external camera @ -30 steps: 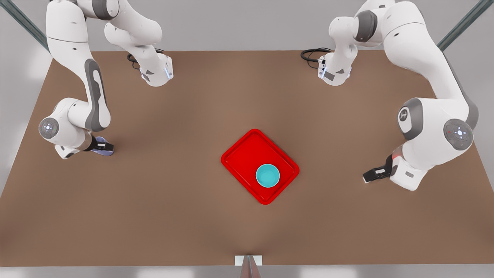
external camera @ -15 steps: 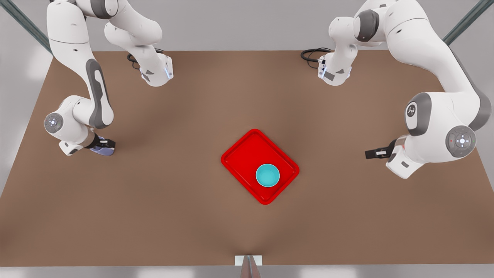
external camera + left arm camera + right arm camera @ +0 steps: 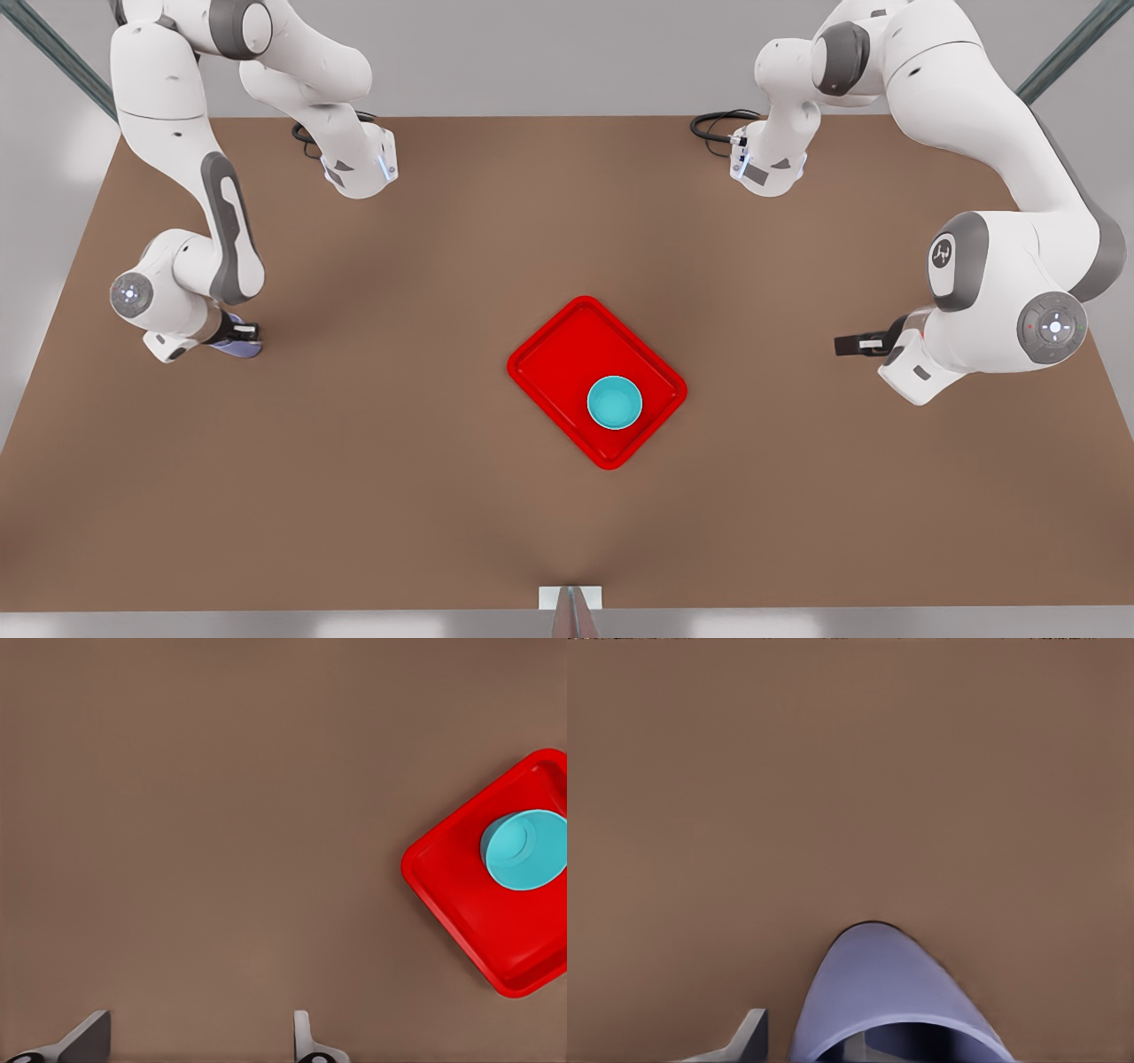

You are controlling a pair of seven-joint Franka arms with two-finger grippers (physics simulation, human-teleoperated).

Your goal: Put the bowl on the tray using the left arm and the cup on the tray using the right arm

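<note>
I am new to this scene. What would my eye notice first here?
The bright red tray sits mid-table with the teal bowl standing on it. At the front view's left, the right gripper straddles the lavender cup's wall, not yet gripping it; at the right, the open left gripper waits, empty.

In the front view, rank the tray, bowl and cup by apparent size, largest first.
1. tray, clearly largest.
2. bowl, sitting on the tray.
3. cup, looks smallest, but the right tool and arm cover much of it, so this rank is unsure.
</note>
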